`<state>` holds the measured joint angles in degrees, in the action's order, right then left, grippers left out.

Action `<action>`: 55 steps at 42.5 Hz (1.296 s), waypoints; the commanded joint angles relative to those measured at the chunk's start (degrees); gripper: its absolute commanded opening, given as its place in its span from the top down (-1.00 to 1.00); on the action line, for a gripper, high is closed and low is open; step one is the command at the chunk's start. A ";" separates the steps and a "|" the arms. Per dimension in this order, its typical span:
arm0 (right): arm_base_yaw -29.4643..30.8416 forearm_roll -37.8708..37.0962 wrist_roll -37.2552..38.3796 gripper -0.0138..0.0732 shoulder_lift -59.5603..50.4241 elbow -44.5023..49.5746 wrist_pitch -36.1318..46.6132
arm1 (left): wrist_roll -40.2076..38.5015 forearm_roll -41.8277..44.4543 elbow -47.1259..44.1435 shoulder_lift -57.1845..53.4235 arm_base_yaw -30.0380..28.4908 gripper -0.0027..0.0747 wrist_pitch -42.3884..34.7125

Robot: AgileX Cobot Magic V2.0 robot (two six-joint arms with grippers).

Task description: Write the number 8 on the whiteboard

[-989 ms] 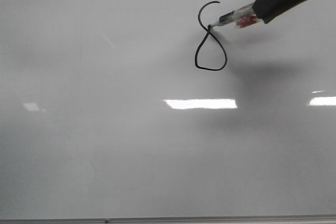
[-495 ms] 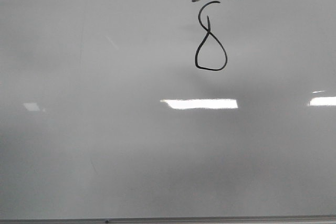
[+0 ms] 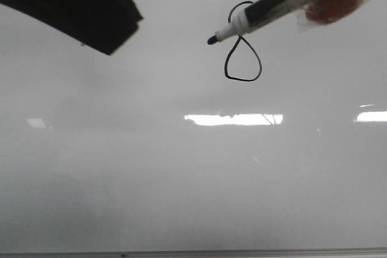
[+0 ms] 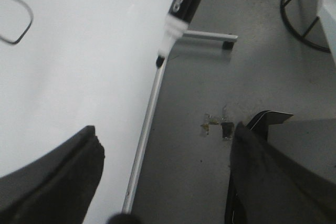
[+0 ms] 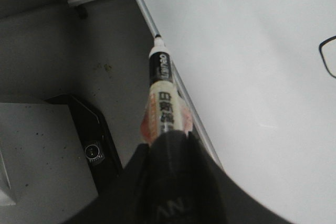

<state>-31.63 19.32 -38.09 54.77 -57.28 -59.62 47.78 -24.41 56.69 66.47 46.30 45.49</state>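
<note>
The whiteboard (image 3: pixel 181 173) fills the front view. The number 8 (image 3: pixel 243 58) is drawn in thin black line at its upper right, with a hooked, unclosed upper loop. A black-and-white marker (image 3: pixel 266 9) with red tape on its body hangs above the board, its tip beside the 8's crossing and off the surface. My right gripper (image 5: pixel 168 145) is shut on the marker (image 5: pixel 161 87); part of the 8 (image 5: pixel 328 56) shows in that view. My left gripper (image 4: pixel 165 140) is open and empty over the board's edge, with the marker (image 4: pixel 186 3) ahead of it. A dark part of the left arm (image 3: pixel 78 7) shows at upper left.
The board's thin metal frame edge (image 4: pixel 149 114) runs beside grey floor (image 4: pixel 210 171). A stand foot (image 4: pixel 210 36) and a black chair base (image 4: pixel 304 14) are on the floor. A black box (image 5: pixel 89 135) and a grey cabinet (image 5: pixel 37 150) lie beside the board.
The marker has lifted off the board after finishing the 8 and now appears larger and closer. The dark left arm has come into the upper left of the front view.
</note>
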 commanded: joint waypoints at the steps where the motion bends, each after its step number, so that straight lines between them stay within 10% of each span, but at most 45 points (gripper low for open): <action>1: -0.06 1.64 -0.77 0.84 -0.69 -1.47 1.22 | 2.66 -5.62 2.52 0.50 2.64 -0.37 -4.46; 25: -0.06 2.94 -0.98 0.84 -0.69 -1.47 1.33 | 7.10 -10.03 9.68 11.92 7.74 -0.31 -8.65; 41: -0.06 2.94 -0.98 0.82 -0.69 -1.47 1.39 | 8.42 -10.48 9.68 12.43 7.74 0.63 -9.15; 47: -0.06 2.98 -0.69 0.39 -0.69 -1.47 1.29 | 8.42 -10.48 9.68 12.43 7.74 0.84 -9.24; 51: 0.14 1.38 0.60 -0.24 -0.69 -1.68 1.01 | 7.04 -8.43 9.68 12.07 7.74 0.87 -9.14; 55: 1.87 -6.49 9.24 -0.60 -2.74 -1.91 -0.92 | -6.15 5.64 9.68 9.34 7.64 0.87 -9.14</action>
<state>-31.07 17.02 -34.15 54.17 -57.28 -61.67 50.79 -25.41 64.28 79.59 53.83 38.95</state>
